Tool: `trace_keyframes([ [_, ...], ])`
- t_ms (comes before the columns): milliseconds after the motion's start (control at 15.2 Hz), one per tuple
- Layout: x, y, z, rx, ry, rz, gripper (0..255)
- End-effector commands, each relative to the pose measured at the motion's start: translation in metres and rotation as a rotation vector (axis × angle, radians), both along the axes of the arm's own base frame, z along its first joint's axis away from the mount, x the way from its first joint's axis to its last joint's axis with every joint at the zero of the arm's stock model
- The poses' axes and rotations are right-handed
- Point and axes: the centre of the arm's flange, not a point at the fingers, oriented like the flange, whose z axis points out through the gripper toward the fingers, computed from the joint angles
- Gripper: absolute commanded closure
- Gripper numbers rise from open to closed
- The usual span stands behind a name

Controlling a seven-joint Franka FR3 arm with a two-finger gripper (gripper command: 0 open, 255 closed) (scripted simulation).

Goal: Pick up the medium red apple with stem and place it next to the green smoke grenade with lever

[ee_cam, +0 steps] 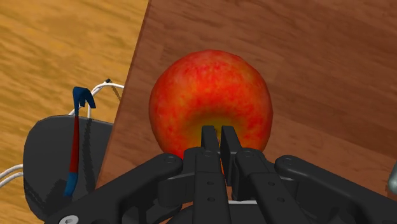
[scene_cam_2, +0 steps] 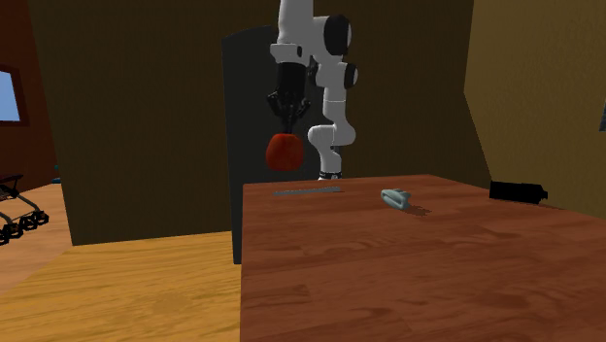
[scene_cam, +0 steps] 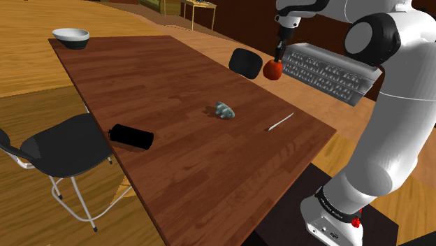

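Carry step, looks like. Tool (scene_cam: pixel 279 57) clenched on the red apple (scene_cam: pixel 273 70), dangling over the bench (scene_cam: pixel 175 161) top. Next up: swing toward the greenish grenade (scene_cam: pixel 225 110) mid-bench, lower gently just beside it, then let go.

Brown wood-grain table (scene_cam: pixel 195 175), set on a lighter plank floor (scene_cam: pixel 28 70). White bowl (scene_cam: pixel 70 36) noted at the table's far corner, shoulder view's upper left. Black cylinder (scene_cam: pixel 131 136) laid on its side near the table's left edge. Thin white sliver (scene_cam: pixel 281 122), kind undetermined, found near the right edge. Grey keyboard (scene_cam: pixel 328 72) seen beyond that edge, farther back. Black-seated chair (scene_cam: pixel 59 145) with pale metal legs placed beside the left edge. A second black seat (scene_cam: pixel 244 61) is seen at the far side.
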Motion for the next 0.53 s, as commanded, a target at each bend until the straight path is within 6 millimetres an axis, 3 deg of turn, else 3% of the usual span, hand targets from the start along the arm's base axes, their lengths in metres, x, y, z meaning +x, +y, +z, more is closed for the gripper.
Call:
trace_keyframes([
  [0,0.0,-0.001,0.011,0.0,0.0,0.0,255],
  [396,0.0,-0.001,0.038,0.0,0.0,0.0,255],
  [462,-0.003,0.012,0.038,0.0,0.0,0.0,255],
])
